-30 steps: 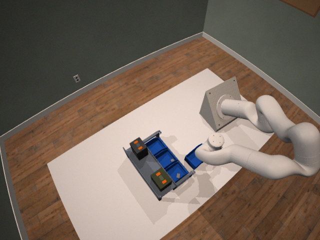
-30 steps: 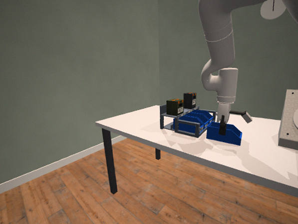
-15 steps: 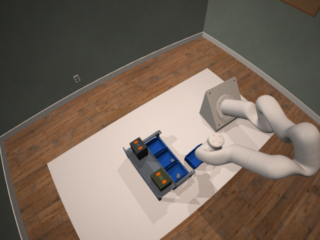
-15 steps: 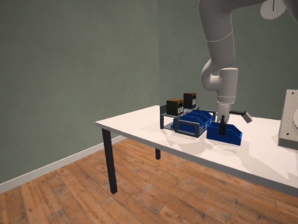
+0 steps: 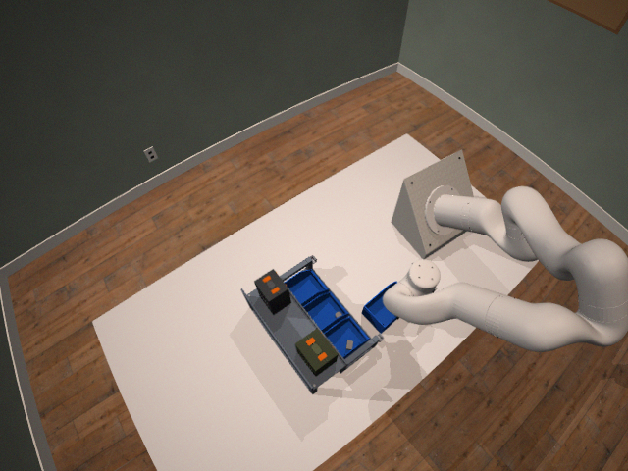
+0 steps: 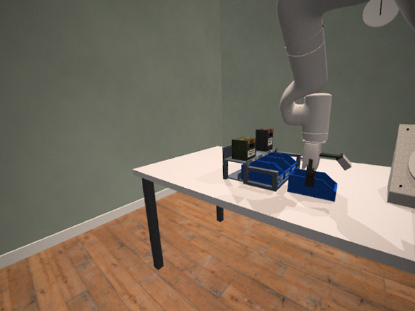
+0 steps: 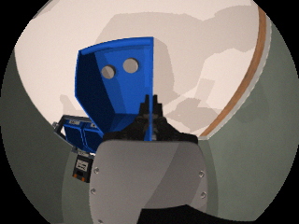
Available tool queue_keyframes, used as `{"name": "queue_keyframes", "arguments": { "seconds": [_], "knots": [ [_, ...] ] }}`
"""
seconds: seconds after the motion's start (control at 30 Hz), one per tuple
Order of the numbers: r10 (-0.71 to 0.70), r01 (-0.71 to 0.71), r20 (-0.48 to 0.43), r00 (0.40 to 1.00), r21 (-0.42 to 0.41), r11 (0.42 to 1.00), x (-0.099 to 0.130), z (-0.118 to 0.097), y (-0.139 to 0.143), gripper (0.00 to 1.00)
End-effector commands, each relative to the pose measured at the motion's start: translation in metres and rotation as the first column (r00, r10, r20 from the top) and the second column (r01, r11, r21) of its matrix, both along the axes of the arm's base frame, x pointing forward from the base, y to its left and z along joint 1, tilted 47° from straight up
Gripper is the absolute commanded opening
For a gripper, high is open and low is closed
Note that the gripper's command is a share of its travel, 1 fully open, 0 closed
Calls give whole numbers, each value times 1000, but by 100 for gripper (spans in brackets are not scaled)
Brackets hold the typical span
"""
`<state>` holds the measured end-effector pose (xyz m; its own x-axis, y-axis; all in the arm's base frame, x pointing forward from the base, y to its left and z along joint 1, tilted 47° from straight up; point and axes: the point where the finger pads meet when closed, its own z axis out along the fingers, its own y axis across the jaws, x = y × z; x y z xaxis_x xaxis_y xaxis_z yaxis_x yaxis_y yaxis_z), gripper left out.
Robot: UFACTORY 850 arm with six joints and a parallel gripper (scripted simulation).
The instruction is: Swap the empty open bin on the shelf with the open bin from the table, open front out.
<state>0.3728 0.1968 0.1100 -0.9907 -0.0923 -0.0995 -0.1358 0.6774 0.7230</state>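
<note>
A blue open bin with two round grey parts in it stands on the table top in front of the shelf. My gripper is shut on one side wall of this bin, with a finger on each face of the wall; the arm hides it in the top view. The grey shelf holds three blue bins side by side. The end bin by the black box looks empty. The middle bin and the other end bin each show a grey part.
A black box and an olive box stand on the shelf's upper board, behind the bins' open tops. Side rails close both shelf ends. The arm's wedge-shaped mount stands beyond the table bin.
</note>
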Motion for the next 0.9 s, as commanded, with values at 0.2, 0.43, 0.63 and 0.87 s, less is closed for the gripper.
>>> {"name": "queue_keyframes", "arguments": {
  "seconds": [0.2,0.43,0.63,0.87],
  "knots": [
    [-1,1,1,1000,0,1000,1,10,-11,0],
    [-1,1,1,1000,0,1000,1,23,-25,0],
    [-1,1,1,1000,0,1000,1,36,-38,0],
    [-1,1,1,1000,0,1000,0,45,-48,0]
  ]
}}
